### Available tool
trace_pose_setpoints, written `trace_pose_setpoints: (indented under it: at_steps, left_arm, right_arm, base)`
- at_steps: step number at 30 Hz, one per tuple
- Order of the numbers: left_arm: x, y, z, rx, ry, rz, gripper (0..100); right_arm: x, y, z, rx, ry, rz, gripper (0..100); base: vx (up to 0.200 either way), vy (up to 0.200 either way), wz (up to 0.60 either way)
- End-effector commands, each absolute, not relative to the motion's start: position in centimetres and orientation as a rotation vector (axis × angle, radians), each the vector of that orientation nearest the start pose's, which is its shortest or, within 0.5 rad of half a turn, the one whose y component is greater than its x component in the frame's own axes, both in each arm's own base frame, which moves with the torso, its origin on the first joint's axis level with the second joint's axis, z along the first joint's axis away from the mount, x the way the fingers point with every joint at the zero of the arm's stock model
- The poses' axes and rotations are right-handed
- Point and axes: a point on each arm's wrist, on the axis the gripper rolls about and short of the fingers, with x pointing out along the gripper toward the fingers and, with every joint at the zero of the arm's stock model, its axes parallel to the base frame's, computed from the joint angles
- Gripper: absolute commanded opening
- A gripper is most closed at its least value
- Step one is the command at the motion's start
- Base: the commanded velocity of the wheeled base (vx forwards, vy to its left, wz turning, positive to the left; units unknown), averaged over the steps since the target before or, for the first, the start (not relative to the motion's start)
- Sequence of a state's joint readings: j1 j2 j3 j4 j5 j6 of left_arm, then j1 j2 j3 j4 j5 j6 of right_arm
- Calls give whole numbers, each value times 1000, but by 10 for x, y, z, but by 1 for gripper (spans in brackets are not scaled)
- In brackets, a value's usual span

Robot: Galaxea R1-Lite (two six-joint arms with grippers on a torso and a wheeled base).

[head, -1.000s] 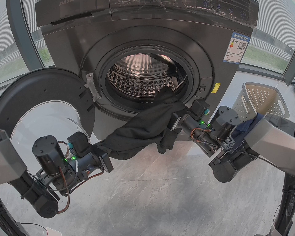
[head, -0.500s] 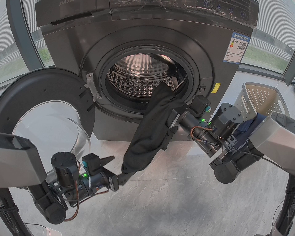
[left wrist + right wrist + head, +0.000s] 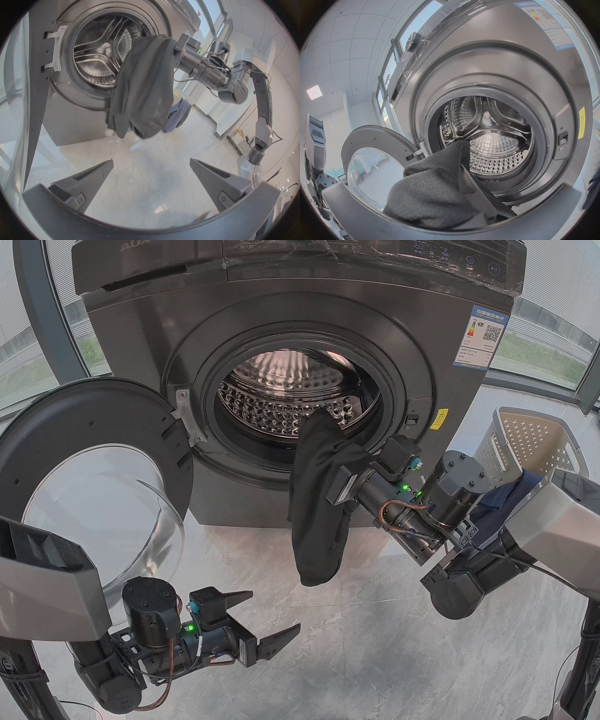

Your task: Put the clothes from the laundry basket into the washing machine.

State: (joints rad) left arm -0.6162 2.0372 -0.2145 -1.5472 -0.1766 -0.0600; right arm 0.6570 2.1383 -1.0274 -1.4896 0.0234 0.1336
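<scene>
Head view: my right gripper (image 3: 334,480) is clamped on the black garment (image 3: 315,515). The cloth drapes over the gripper and hangs straight below it, with the lower end clear of the floor (image 3: 350,646).

- The washing machine (image 3: 156,334) is directly ahead of that gripper with its door (image 3: 81,421) swung fully open.
- The garment's top fold sits at the mouth of the drum (image 3: 281,396). I can't tell if it touches the rim. I judge it isn't inside yet.
- My left gripper (image 3: 275,612) is released, jaws spread wide and holding nothing. It is held in the air well above the floor, and the garment is up ahead of it, well apart.
- In the right wrist view, the part of the drum (image 3: 493,140) in sight beyond the cloth (image 3: 437,193) looks bare, so I'd say nothing is loaded so far.
- The laundry basket (image 3: 537,440) is behind my right arm, with a blue garment (image 3: 500,502) at its near side.

Progress looks early:
- Push the first item forward past the rim and let go.
- Go back for the blue one and anything under it. I can't see the basket's bottom.
</scene>
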Motion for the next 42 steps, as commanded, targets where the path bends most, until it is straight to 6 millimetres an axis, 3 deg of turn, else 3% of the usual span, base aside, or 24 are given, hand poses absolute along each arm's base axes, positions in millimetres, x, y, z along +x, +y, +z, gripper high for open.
trace_pose_setpoints:
  at_steps: [1, 7, 15, 24, 32, 33, 42]
  left_arm:
    - [246, -182, 69, -43, 149, -790, 100]
    - [279, -206, 82, -82, 19, -792, 100]
    - [305, -225, 75, -94, -32, -790, 100]
    - [334, -229, 63, -101, -62, -715, 100]
    - [354, -231, 62, -117, -111, -621, 100]
    - [356, -232, 63, -121, -120, -611, 0]
    - [363, -230, 76, -153, -169, -567, 0]
  right_arm:
    - [308, 255, 163, 250, -299, 713, 0]
    - [309, 257, 160, 248, -291, 713, 0]
    - [303, 262, 160, 250, -286, 730, 0]
    - [290, 274, 163, 266, -283, 745, 0]
    - [278, 273, 162, 269, -260, 762, 0]
    - [277, 273, 162, 271, -260, 761, 0]
    - [278, 259, 164, 279, -246, 718, 0]
  base:
    - [0, 0, 0]
    - [0, 0, 0]
    - [0, 0, 0]
    - [0, 0, 0]
    - [0, 0, 0]
    - [0, 0, 0]
    - [0, 0, 0]
